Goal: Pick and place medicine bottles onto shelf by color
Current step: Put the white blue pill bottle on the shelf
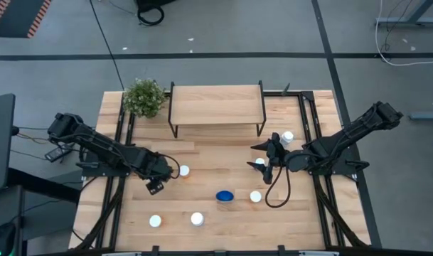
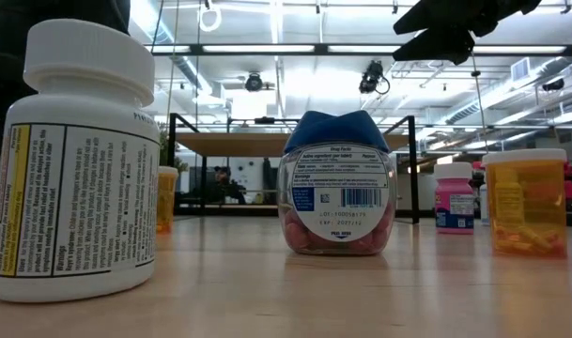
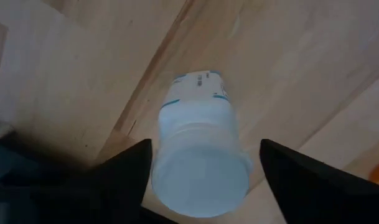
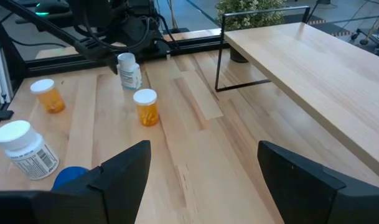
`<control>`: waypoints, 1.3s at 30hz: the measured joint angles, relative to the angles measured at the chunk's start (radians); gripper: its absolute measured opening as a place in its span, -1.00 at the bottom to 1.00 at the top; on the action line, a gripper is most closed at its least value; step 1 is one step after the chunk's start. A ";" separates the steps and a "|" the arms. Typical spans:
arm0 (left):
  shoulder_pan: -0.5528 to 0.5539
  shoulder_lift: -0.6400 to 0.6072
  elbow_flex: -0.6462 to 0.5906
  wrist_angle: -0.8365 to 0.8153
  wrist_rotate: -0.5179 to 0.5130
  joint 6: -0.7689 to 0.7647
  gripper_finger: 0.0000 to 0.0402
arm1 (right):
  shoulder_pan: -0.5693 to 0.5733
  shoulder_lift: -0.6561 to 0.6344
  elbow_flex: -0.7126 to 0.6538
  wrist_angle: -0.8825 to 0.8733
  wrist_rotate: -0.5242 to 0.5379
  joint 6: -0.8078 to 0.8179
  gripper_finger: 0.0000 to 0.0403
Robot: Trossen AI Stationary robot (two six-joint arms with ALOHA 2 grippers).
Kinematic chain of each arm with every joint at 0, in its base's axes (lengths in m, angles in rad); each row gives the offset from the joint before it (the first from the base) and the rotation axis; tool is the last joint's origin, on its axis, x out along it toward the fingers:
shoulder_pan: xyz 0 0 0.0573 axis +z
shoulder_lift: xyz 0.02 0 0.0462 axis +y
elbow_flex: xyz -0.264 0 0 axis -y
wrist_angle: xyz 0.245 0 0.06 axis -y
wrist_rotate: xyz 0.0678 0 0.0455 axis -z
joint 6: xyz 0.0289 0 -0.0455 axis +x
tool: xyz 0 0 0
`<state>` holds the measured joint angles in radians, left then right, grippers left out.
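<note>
Left wrist view puts a white-capped bottle (image 3: 201, 165) upright on the tabletop (image 3: 289, 68) between the spread fingers of the left gripper (image 3: 201, 186), released and not yet touching it; this arm is nearer, and the bottle's long axis stands vertical. Its label print is unreadable. Farther off, the right gripper (image 1: 267, 160) hangs released near the empty shelf (image 1: 216, 104).
</note>
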<state>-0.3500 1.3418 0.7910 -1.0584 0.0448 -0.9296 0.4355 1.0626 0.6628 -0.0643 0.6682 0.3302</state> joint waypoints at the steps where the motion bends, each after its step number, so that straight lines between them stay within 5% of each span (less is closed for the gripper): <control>1: 0.000 0.000 0.000 0.000 0.000 -0.002 0.35 | 0.000 0.000 0.000 0.000 0.000 0.000 0.51; 8: 0.000 -0.001 0.001 0.000 0.018 -0.002 -0.14 | 0.000 0.000 0.000 0.000 0.000 0.000 0.51; 20: 0.072 0.000 0.079 -0.012 0.032 0.104 0.01 | 0.000 0.000 0.000 0.000 0.000 0.002 0.51; 27: 0.167 0.000 0.277 -0.131 0.027 0.283 -0.13 | 0.000 0.000 0.000 0.000 0.000 0.010 0.51; 39: 0.417 0.008 0.693 -0.307 -0.142 0.661 -0.01 | 0.000 0.000 0.000 0.000 0.000 0.026 0.51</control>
<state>0.0669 1.3494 1.4842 -1.3654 -0.0970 -0.2688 0.4355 1.0626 0.6624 -0.0643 0.6682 0.3561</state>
